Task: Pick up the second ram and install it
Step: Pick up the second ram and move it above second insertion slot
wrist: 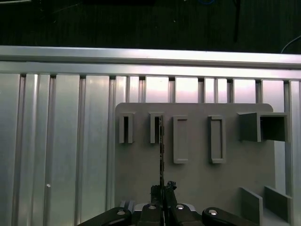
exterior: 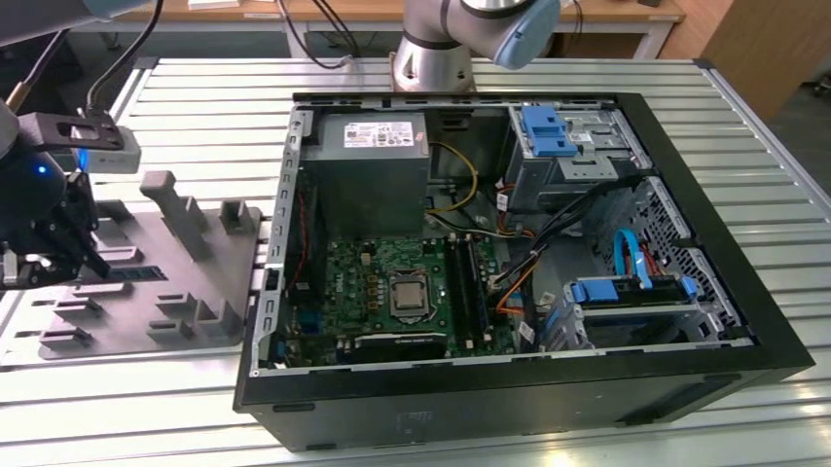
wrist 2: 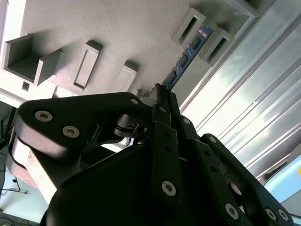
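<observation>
Snugly inside tool [wrist: 163, 188], second ram [wrist: 162, 146].

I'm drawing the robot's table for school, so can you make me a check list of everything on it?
Surface: ribbed metal table carrying a grey fixture plate and an open computer case.
Job's things: second ram held on edge above the plate, its far end free.
Clutter: nothing seen.
Grippers: pincer closed on the near end of the second ram.
Cables: yellow, orange and blue wires inside the case; black cables hanging by the arm.
Surroundings: arm base behind the case; wooden furniture beyond the table.
</observation>
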`<state>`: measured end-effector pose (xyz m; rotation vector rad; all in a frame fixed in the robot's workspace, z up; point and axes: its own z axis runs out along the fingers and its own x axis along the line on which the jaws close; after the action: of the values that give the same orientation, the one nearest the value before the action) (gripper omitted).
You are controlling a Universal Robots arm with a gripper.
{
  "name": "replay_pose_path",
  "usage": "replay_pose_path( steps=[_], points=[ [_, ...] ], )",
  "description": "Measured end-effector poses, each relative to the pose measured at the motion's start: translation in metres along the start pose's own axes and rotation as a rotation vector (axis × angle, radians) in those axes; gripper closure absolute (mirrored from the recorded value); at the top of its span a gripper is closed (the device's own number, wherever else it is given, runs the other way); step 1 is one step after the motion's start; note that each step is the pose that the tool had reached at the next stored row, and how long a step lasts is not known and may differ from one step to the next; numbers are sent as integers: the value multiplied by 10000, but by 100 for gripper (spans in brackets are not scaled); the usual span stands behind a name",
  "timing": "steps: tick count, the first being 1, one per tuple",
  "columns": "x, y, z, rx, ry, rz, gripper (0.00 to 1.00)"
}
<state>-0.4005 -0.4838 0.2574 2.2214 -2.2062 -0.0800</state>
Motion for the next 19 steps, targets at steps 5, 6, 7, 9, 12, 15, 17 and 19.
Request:
replay_pose_path(
  steps=[5, 6, 7, 9, 12, 15, 17, 19],
  points=[
    [-1, 2, -37, 0, -1, 0, 86],
    [-1, 2, -46, 0, -1, 1, 86],
    [-2, 3, -55, 1, -2, 0, 86],
    [-2, 3, -71, 1, -4, 0, 86],
    [-3, 4, -89, 0, -5, 0, 86],
    [-3, 5, -107, 0, -8, 0, 86],
    [-3, 5, -118, 1, -10, 0, 86],
    [-4, 6, -131, 0, -10, 0, 86]
  ],
)
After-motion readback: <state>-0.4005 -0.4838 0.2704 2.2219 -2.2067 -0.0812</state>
